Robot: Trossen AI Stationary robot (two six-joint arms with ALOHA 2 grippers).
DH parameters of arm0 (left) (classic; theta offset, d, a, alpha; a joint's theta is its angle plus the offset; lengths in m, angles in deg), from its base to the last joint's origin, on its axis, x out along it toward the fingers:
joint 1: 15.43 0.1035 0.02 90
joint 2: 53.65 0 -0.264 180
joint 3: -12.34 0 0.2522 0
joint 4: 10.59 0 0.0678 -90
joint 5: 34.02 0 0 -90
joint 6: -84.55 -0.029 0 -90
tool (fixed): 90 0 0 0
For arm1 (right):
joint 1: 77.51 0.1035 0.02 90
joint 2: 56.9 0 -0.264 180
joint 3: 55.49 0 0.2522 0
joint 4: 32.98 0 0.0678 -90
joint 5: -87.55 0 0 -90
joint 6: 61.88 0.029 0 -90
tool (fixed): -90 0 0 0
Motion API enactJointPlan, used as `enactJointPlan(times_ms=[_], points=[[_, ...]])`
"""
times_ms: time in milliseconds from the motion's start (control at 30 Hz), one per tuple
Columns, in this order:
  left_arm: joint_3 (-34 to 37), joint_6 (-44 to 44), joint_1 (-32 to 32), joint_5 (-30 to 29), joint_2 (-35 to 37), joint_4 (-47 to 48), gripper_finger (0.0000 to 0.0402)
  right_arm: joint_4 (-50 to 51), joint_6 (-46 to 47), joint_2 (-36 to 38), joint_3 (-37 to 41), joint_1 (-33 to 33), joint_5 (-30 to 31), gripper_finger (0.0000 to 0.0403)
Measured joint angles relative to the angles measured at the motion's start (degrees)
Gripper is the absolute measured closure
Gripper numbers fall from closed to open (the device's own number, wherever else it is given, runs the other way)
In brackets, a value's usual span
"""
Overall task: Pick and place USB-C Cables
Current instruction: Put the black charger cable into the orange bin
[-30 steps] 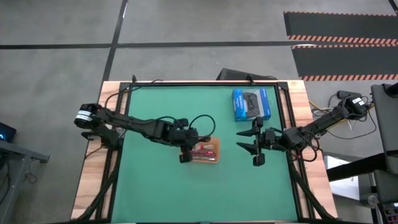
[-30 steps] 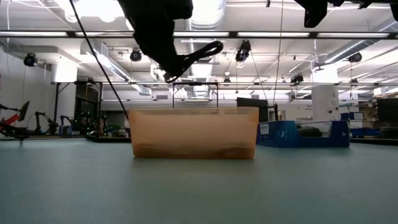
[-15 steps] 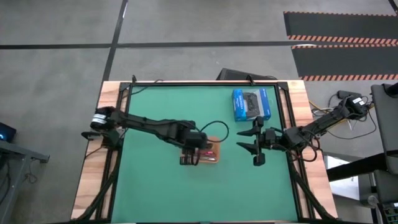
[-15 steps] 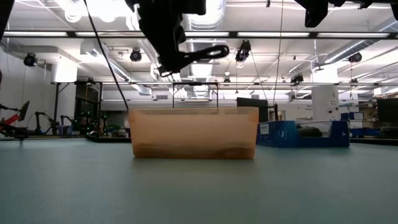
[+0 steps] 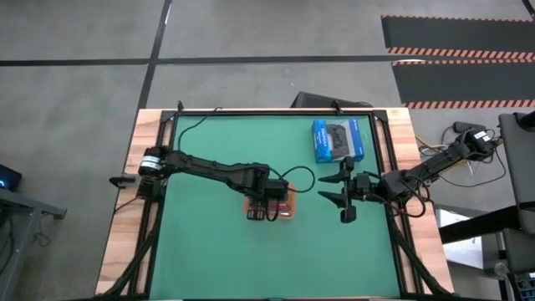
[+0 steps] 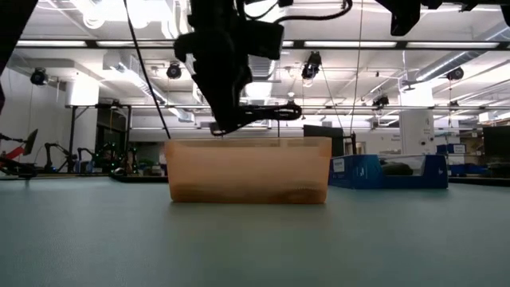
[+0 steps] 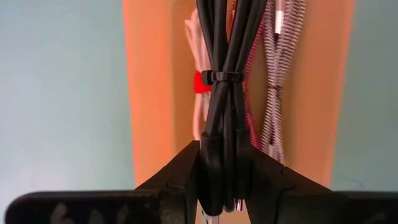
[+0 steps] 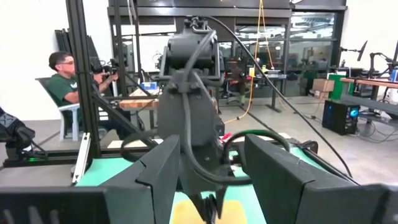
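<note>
The left hand (image 7: 224, 180) is closed on the black cable (image 7: 225, 93), a folded bundle with a small tie around it, and holds it directly above the orange tray (image 5: 286, 199) near the middle of the green bench (image 5: 209, 251). In the left wrist view three other cables already lie inside the tray: the white cable (image 7: 196, 106) with a red band, the magenta cable (image 7: 252, 118) mostly hidden behind the black one, and the silver-grey cable (image 7: 277, 87) beside it. In the low view the black bundle hangs just above the rim of the tray, so I judge that the step in hand is the release. To do it well, the left hand should come down until the bundle is below the rim and keep it along the length of the tray, then open, so that no loop stays over the wall. The right hand (image 5: 344, 199) waits with its fingers apart and empty, beside the tray and near the blue box (image 5: 338, 139).
</note>
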Motion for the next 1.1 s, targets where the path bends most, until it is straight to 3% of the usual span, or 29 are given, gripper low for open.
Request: enactJointPlan(times_ms=[1100], points=[[7.9,3.1,1.0,0.0,-0.8,-6.8,0.0324,2.1,0.8,0.1,0.0,0.0,0.0,0.0232]])
